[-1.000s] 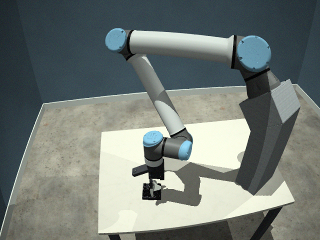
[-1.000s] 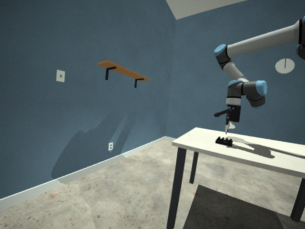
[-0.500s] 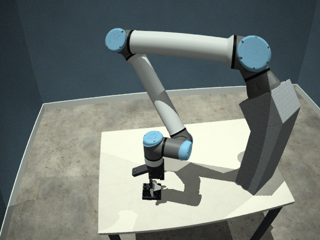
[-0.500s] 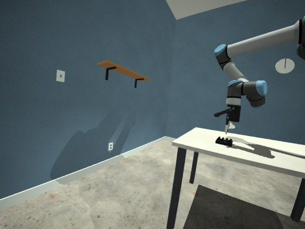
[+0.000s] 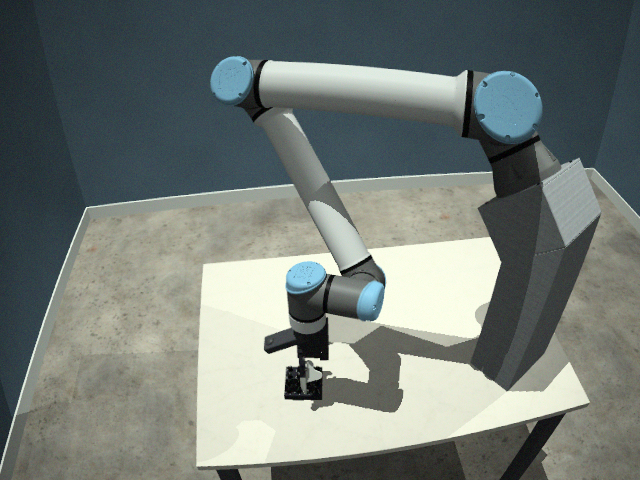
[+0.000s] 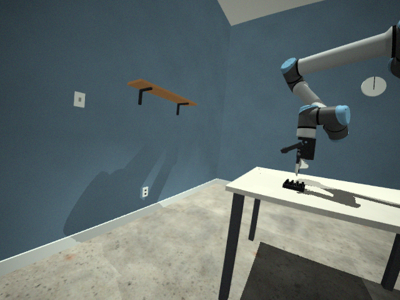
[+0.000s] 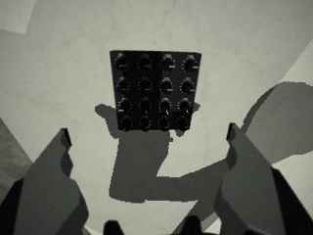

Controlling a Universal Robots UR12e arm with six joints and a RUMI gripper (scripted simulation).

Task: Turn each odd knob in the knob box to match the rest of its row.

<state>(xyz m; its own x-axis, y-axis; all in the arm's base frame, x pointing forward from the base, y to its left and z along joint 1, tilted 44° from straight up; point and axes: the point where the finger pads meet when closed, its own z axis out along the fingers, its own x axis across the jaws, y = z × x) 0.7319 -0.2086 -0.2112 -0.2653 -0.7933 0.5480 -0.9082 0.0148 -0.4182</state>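
Note:
The black knob box lies on the table. In the wrist view its knobs form a four-by-four grid. The pale pointers in the top two rows all point right. In the third row the leftmost knob points to the lower left, while the other three point to the lower right. The bottom row's pointers are too dark and small to read surely. My gripper is wide open and empty. It hangs above the box, with its jaws below and outside the box's outline in the wrist view.
The white table carries the box and the arm's base column. The arm's shadow falls across the table and part of the box. A wooden shelf is on the wall, away from the arm.

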